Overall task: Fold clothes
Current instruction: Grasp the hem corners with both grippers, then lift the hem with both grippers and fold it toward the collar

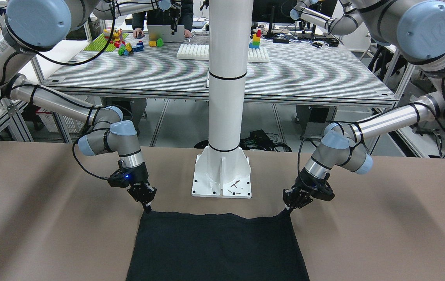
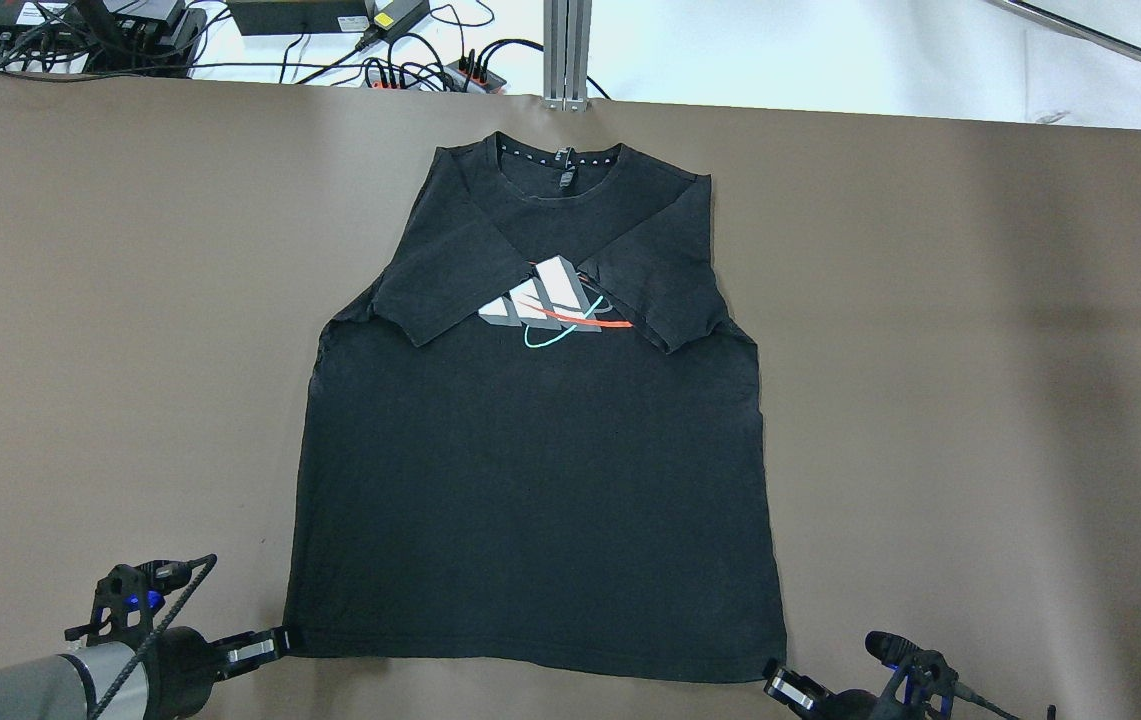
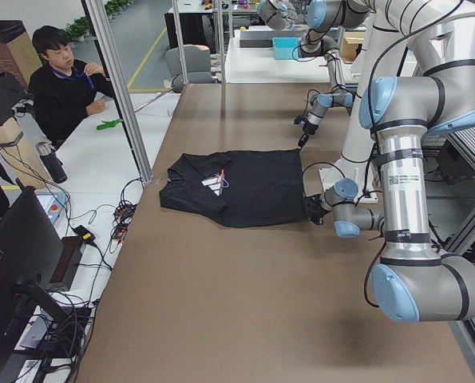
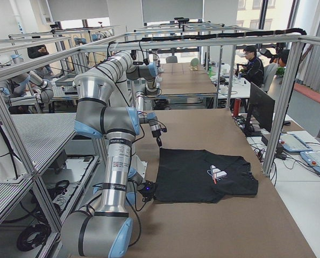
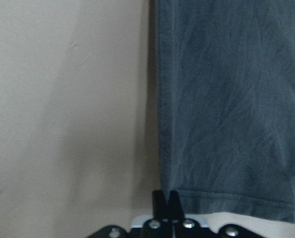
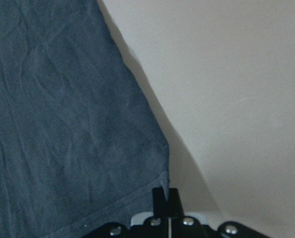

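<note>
The clothes are one black T-shirt (image 2: 530, 480) lying flat on the brown table, collar at the far side, both sleeves folded in over a printed logo. It also shows in the front view (image 1: 214, 246). My left gripper (image 2: 282, 638) is shut at the hem's near left corner; the left wrist view shows its fingers (image 5: 165, 196) pinched together at that corner of the fabric (image 5: 231, 124). My right gripper (image 2: 772, 680) is shut at the near right hem corner, with its fingers (image 6: 165, 193) closed at the edge of the cloth (image 6: 63, 124). Both corners look slightly pulled up in the front view.
The white pillar's base plate (image 1: 222, 179) is bolted to the table just behind the hem, between the two arms. Cables and power strips (image 2: 400, 60) lie beyond the far edge. Brown table surface (image 2: 980, 400) spreads on both sides of the shirt.
</note>
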Motion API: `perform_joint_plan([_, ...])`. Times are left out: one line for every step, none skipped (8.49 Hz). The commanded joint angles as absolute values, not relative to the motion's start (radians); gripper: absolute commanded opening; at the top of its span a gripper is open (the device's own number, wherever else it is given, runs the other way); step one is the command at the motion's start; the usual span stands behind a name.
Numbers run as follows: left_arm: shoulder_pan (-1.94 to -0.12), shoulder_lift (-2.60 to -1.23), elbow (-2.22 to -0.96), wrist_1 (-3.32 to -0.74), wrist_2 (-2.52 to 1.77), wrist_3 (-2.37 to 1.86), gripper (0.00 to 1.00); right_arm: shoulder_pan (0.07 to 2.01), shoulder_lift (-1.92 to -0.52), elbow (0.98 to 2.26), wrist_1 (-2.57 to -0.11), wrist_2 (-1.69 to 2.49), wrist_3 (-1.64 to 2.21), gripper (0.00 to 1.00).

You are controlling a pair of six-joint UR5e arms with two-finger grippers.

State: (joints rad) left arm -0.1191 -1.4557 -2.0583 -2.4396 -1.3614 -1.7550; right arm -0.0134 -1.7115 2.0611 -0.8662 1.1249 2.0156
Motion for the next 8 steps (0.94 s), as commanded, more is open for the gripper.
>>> perform_joint_plan([-0.211, -1.434, -2.172, -2.387, -1.466, -1.753, 0.0, 0.012, -1.715, 2.202, -0.964, 1.135, 1.889, 0.0])
perform_joint_plan([-0.272, -1.446, -2.225, -2.291, -1.552, -1.749, 0.0, 0.043, -1.715, 2.267, -0.998, 1.159, 1.838, 0.0])
perform_joint_plan([-0.352, -1.507, -2.261, -2.192, -1.657, -1.708, 0.0, 0.104, -1.71, 2.313, -1.035, 1.233, 1.763, 0.0])
perform_joint_plan([-0.467, -1.614, -2.263, -2.077, -1.777, -1.653, 0.0, 0.205, -1.706, 2.325, -1.04, 1.332, 1.696, 0.0])
perform_joint_plan([-0.559, -1.703, -2.263, -1.951, -1.893, -1.596, 0.0, 0.303, -1.7, 2.329, -1.04, 1.441, 1.649, 0.0])
perform_joint_plan([-0.628, -1.774, -2.263, -1.856, -1.992, -1.556, 0.0, 0.375, -1.698, 2.327, -1.04, 1.535, 1.59, 0.0])
perform_joint_plan([-0.655, -1.804, -2.263, -1.811, -2.075, -1.536, 0.0, 0.399, -1.707, 2.333, -1.04, 1.598, 1.553, 0.0])
perform_joint_plan([-0.658, -1.79, -2.273, -1.812, -2.148, -1.529, 0.0, 0.397, -1.713, 2.348, -1.042, 1.688, 1.551, 0.0])
